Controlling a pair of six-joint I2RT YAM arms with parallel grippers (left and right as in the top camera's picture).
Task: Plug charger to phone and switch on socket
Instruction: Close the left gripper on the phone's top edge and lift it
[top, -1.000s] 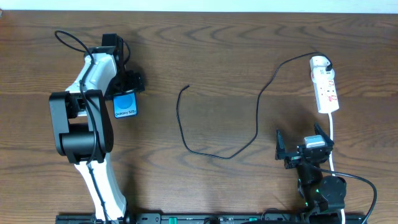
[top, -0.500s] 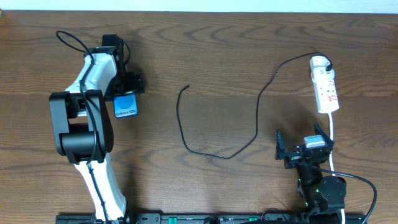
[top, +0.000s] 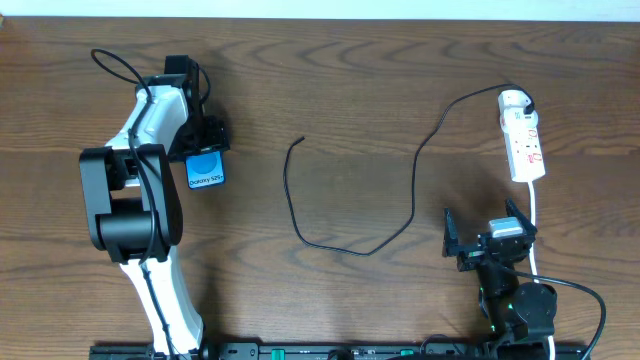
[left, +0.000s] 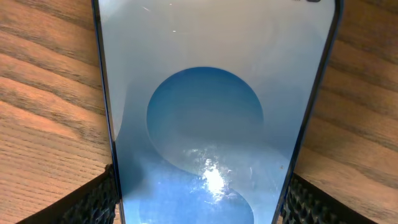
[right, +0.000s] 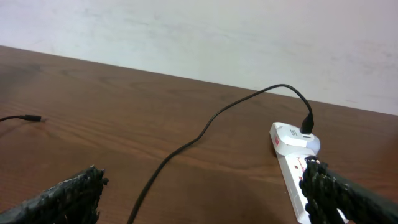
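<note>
The phone (top: 205, 170), pale screen up with a darker blue circle, lies on the wooden table at the left. My left gripper (top: 204, 152) is closing on its sides. In the left wrist view the phone (left: 205, 112) fills the frame between the two fingers of my left gripper (left: 202, 208). The charger (top: 414, 190) runs from the socket (top: 523, 140) in a long loop, and its free plug end (top: 302, 139) lies loose at mid-table. My right gripper (top: 485, 240) is open and empty, just in front of the socket. In the right wrist view the right gripper (right: 205, 202) faces the socket (right: 291, 152) and the charger (right: 205, 130).
The socket's white cord (top: 533, 215) runs toward the front edge beside my right arm. A pale wall (right: 199, 31) stands behind the table's far edge. The left arm's body (top: 135, 200) covers the table's left front.
The phone in my left gripper has shifted slightly to the right. The right arm and the charger have not moved.
</note>
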